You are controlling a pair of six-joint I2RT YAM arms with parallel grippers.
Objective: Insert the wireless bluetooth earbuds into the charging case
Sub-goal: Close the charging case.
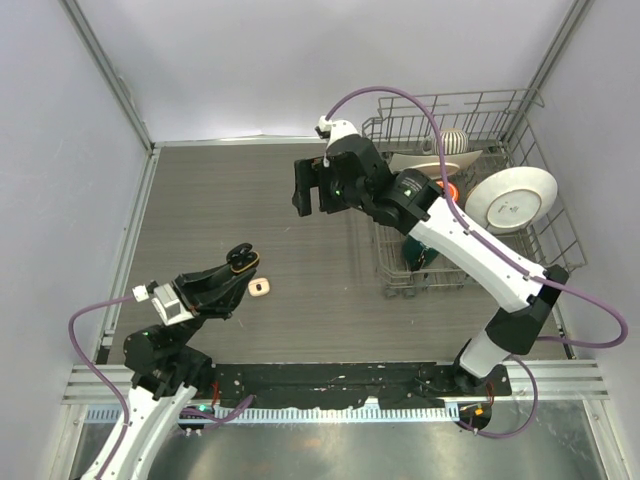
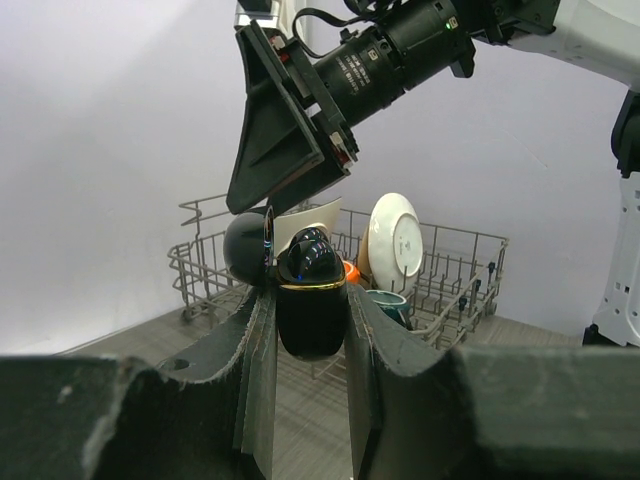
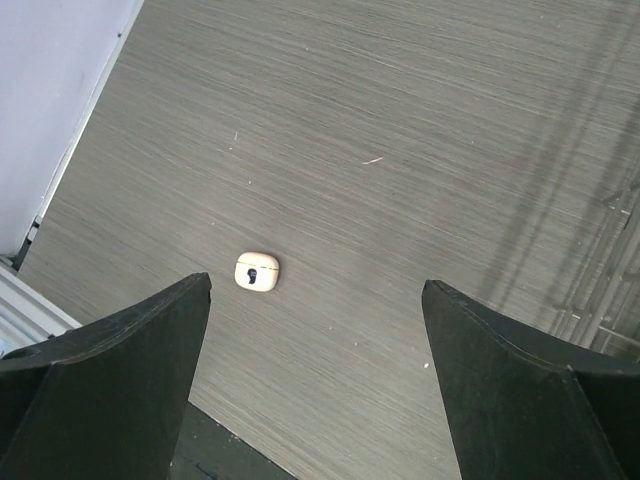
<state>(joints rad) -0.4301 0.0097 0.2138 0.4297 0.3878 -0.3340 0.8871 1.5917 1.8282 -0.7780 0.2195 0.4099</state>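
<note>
Left end effector (image 1: 240, 260) clamps an open black case (image 2: 312, 310); right end effector (image 1: 308, 190) hangs spread above the bench (image 3: 400, 120), near a white case (image 3: 256, 271).

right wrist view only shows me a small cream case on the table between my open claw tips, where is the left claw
observer: the left claw is raised above the table, shut on a black case.
operator: is that case open
observer: yes, the left wrist view shows its lid swung open to one side.
operator: how near is it to the cream case
observer: from the top, the cream case lies just right of the left claw, not touching it.
</note>
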